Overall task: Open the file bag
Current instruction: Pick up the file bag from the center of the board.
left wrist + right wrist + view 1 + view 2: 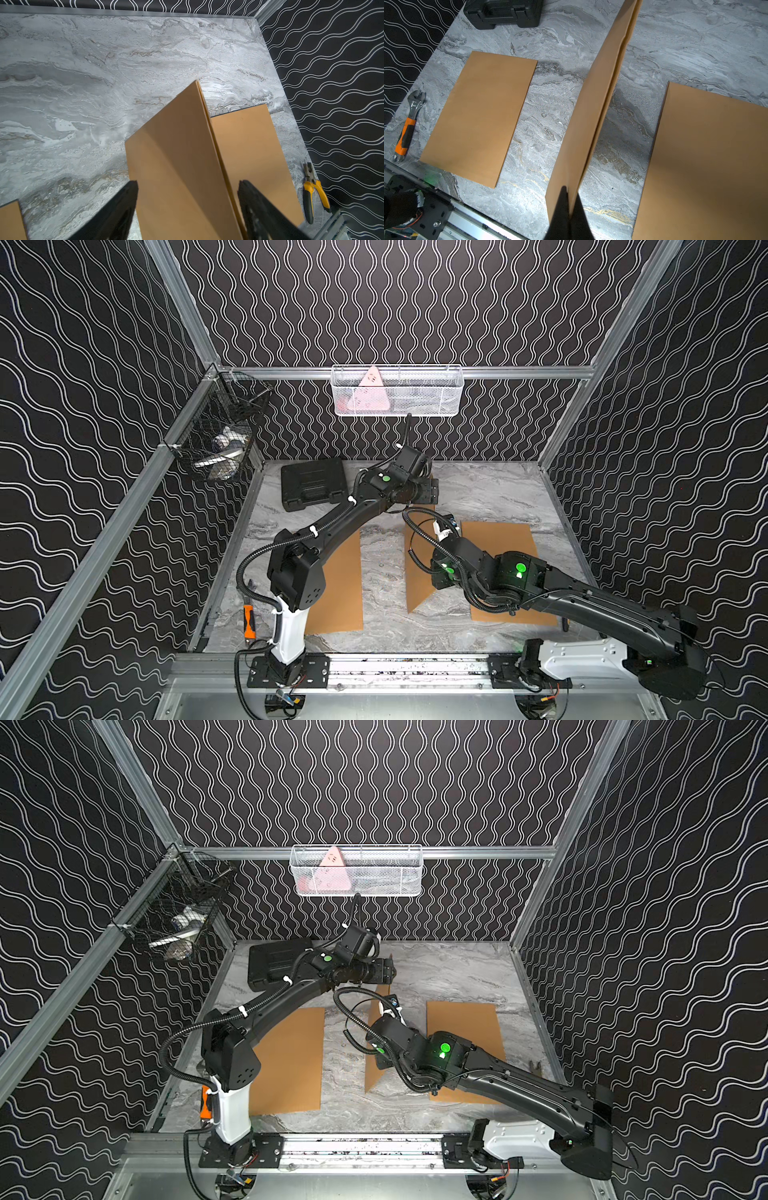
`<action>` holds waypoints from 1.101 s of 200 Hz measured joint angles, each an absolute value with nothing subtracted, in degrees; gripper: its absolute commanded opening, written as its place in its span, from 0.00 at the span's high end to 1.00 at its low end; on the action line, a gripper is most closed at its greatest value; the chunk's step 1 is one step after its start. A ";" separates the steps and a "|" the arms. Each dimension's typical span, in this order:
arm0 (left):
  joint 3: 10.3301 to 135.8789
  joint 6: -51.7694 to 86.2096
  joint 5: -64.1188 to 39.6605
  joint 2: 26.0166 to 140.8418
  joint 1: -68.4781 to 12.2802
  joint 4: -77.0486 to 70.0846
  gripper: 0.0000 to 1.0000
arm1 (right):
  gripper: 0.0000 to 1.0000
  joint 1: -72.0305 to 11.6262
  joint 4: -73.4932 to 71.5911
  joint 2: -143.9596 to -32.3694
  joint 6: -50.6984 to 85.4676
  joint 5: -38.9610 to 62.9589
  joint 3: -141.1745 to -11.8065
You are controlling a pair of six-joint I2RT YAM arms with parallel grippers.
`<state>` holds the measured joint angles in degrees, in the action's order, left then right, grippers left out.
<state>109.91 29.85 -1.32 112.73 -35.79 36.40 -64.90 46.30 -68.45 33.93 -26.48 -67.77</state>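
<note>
Three brown bags. One file bag [591,108] is held up on its edge in the middle of the table [550,128], pinched tight by the right gripper [569,205]. The left gripper [188,187] has its two fingers [121,207] wide apart around it. The left flat bag [479,116] and right flat bag [708,162] lie beside it

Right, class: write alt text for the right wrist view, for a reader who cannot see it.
The right gripper pinches the edge of a brown file bag, holding it upright on edge over a grey marble table. A second bag and a third bag lie flat either side; a black case and an orange-handled wrench sit near the second.
</note>
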 measured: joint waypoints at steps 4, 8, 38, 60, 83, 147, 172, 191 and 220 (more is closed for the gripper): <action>109.93 29.85 -1.28 112.79 -35.83 36.47 0.27 | 1.00 -64.97 46.33 -68.47 33.89 -26.50 -67.79; 110.02 29.85 -1.26 112.86 -35.83 36.58 0.29 | 1.00 -65.06 46.35 -68.49 33.89 -26.61 -67.85; 110.54 29.85 -1.26 113.23 -35.92 37.36 0.29 | 1.00 -65.28 46.35 -68.90 33.58 -27.18 -68.29; 110.65 29.87 -1.30 113.21 -36.03 37.26 0.27 | 1.00 -65.52 46.35 -69.23 33.30 -27.70 -68.66; 110.67 29.87 -1.28 113.21 -36.14 37.32 0.27 | 1.00 -65.80 46.33 -69.58 32.69 -28.21 -69.23; 110.13 30.04 -1.28 112.55 -36.18 37.10 0.26 | 1.00 -66.61 46.33 -71.20 31.88 -28.86 -71.00; 108.97 30.13 -1.26 110.63 -36.18 36.82 0.21 | 1.00 -66.65 46.35 -71.50 31.88 -29.52 -71.00; 109.10 30.11 -1.23 109.71 -36.18 36.36 0.20 | 1.00 -66.67 46.37 -71.50 31.90 -29.91 -71.00; 110.24 30.09 -1.21 109.30 -36.18 36.05 0.20 | 1.00 -66.70 46.37 -71.50 31.97 -30.35 -71.02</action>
<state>110.24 30.09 -1.21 109.30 -36.18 36.05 -66.70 46.37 -71.50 31.97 -30.35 -71.02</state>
